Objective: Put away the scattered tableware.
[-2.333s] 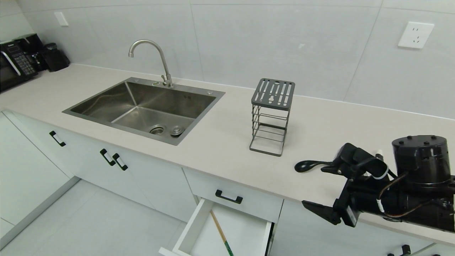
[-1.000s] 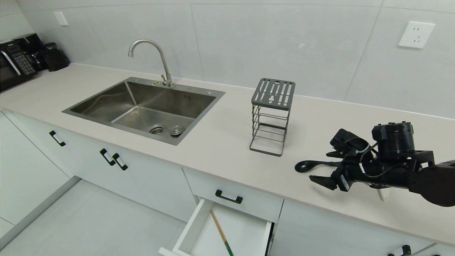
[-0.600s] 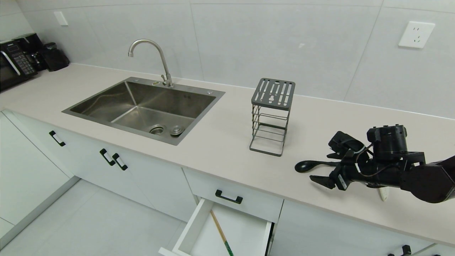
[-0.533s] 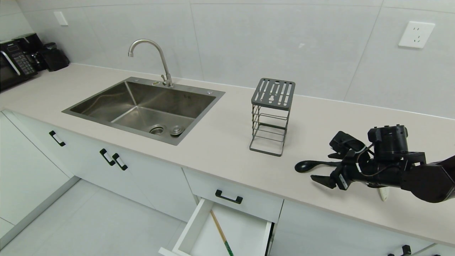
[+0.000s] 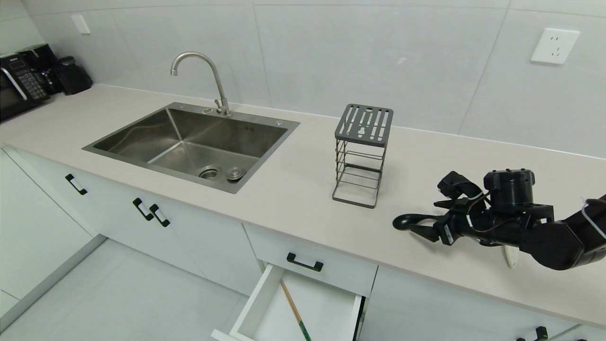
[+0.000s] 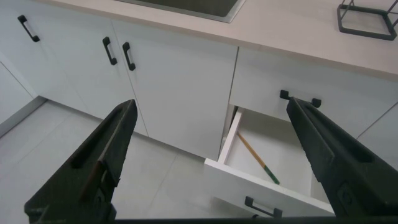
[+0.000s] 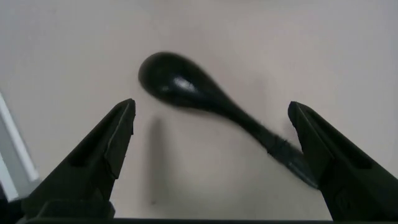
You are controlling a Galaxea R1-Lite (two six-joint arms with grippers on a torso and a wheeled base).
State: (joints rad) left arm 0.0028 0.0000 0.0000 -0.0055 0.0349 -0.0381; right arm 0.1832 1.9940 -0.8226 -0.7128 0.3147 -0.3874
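A black spoon [image 5: 401,221] lies on the beige counter [image 5: 293,189] near its front edge, bowl toward the sink and handle running back under my right gripper [image 5: 430,219]. That gripper hangs low over the counter, open, one finger on each side of the spoon's handle. From the right wrist, the spoon [image 7: 180,84] lies slantwise between the open fingers [image 7: 93,168], its handle passing close to the far finger. My left gripper [image 6: 211,104] is open and holds nothing, off the counter in front of the cabinets. A white utensil [image 5: 511,258] lies under my right arm, mostly hidden.
A grey wire rack [image 5: 362,154] stands on the counter behind the spoon. A steel sink [image 5: 189,142] with a faucet is to the left. Below the counter edge a white drawer [image 5: 303,308] is pulled open, with a wooden stick [image 6: 258,158] inside.
My right gripper has come down to counter level and moved left, so its open fingers now straddle the spoon's handle. The spoon has not moved.
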